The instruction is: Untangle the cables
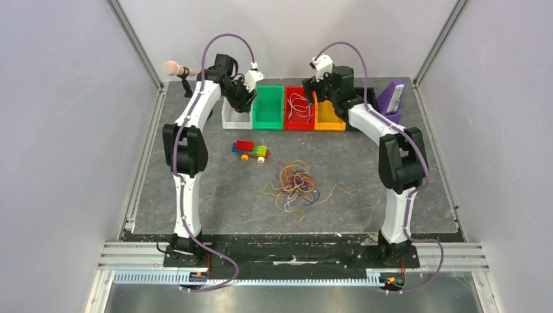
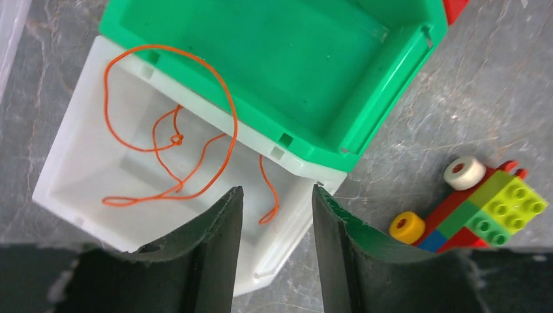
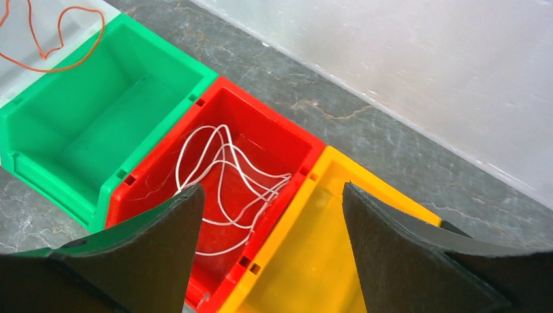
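Presently the left fingers (image 2: pixel 229 218) stand apart with nothing between them, poised over the near corner of the white bin (image 2: pixel 78 163). One orange cable (image 2: pixel 171 138) lies looped in that bin, below and ahead of these fingers. The top of its loop appears to cross the rim of the green bin (image 2: pixel 280 59), and one end hangs down the white wall beneath the gap. The green bin sits ahead and to the right of the left fingers, touching the white bin. A toy car (image 2: pixel 486 208) of bricks lies on the desk (image 2: pixel 456 98) to the right of these fingers, apart from the bins.

The right fingers (image 3: pixel 182 218) stand wide apart, holding nothing, above the junction of the red bin (image 3: pixel 274 117) and the yellow bin (image 3: pixel 313 261). White cables (image 3: pixel 228 173) lie in a loose bundle in the red bin, below and just left of the gap. The yellow bin sits beneath the gap and the right-hand finger, touching the red bin.

The main tangle of cables (image 1: pixel 297 186), in orange, yellow, red and blue strands, lies on the desk well short of both sets of fingers, toward the arm bases and roughly midway between the arms. Loose strands trail out to its right.
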Robot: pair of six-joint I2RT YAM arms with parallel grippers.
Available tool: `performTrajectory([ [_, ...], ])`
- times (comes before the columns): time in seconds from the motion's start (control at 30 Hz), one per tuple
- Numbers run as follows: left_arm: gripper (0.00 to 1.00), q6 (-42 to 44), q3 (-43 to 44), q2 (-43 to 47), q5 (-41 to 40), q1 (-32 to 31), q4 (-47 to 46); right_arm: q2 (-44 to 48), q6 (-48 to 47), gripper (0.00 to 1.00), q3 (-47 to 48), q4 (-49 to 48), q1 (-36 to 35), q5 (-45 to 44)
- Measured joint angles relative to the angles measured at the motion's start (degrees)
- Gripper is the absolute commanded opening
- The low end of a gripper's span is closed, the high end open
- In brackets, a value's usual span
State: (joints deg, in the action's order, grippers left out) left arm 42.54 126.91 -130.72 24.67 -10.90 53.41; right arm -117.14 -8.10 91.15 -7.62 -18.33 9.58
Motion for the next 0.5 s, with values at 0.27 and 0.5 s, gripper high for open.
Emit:
performTrajectory([
  [0.27, 0.4, 9.75, 0.76, -3.69, 0.13, 0.0, -1.6, 3.93, 1.9, 0.8, -3.02, 0.04, 3.23, 2.47],
  [0.5, 0.02, 14.56, 1.03, -6.01, -2.45, 0.2, -3.37, 3.93, 2.84, 0.78, -4.2, 1.57, 4.15, 3.65],
])
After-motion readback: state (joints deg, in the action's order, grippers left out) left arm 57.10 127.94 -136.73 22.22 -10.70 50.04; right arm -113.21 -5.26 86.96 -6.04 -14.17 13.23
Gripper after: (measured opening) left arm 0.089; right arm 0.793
